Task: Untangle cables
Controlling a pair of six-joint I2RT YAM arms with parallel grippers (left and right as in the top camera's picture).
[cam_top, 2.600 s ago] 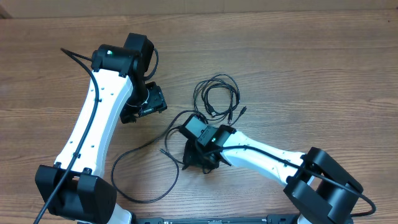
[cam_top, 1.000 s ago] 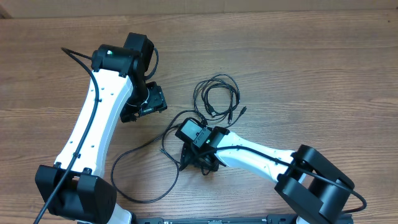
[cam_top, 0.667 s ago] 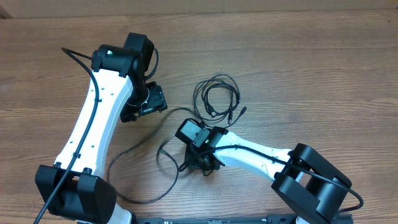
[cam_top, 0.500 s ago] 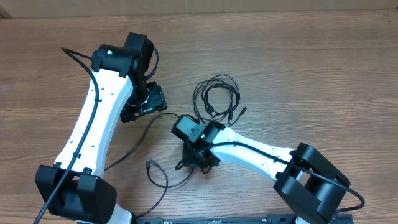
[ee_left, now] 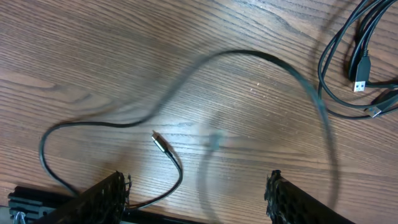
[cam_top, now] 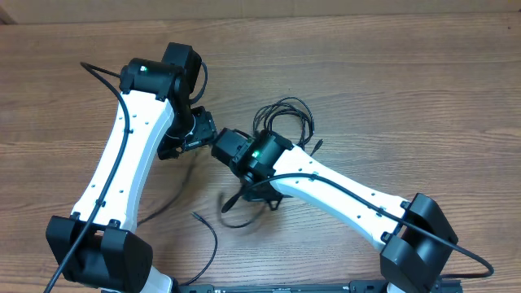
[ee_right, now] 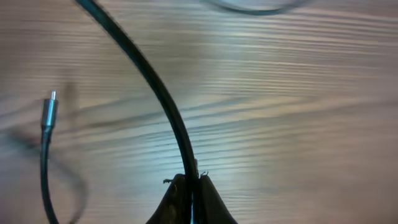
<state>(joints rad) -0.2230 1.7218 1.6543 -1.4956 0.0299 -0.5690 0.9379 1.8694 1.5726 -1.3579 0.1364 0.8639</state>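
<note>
Several thin black cables lie on the wooden table. A coiled bundle (cam_top: 286, 122) sits behind the right wrist and shows at the top right of the left wrist view as the coil (ee_left: 356, 59). My right gripper (ee_right: 191, 188) is shut on one long cable (ee_right: 148, 78), which rises from the pinched jaws; overhead this gripper (cam_top: 254, 194) hangs mid-table. That cable's metal plug (ee_right: 48, 113) lies free on the wood, the plug (cam_top: 195, 216) near the front. My left gripper (ee_left: 196, 200) is open above the table with nothing gripped, though the cable's plug end (ee_left: 160, 142) curls past its left finger.
The left arm's white link (cam_top: 122, 163) runs from the near-left base. The right arm's link (cam_top: 342, 195) crosses from the near-right base. The two wrists stand close together near the cable bundle. A blurred stretch of cable (ee_left: 314, 99) swings between the left fingers.
My right gripper shut on the long cable and moved away, pulling the cable up. Its loop opened out and the plug end slid to the near left.
</note>
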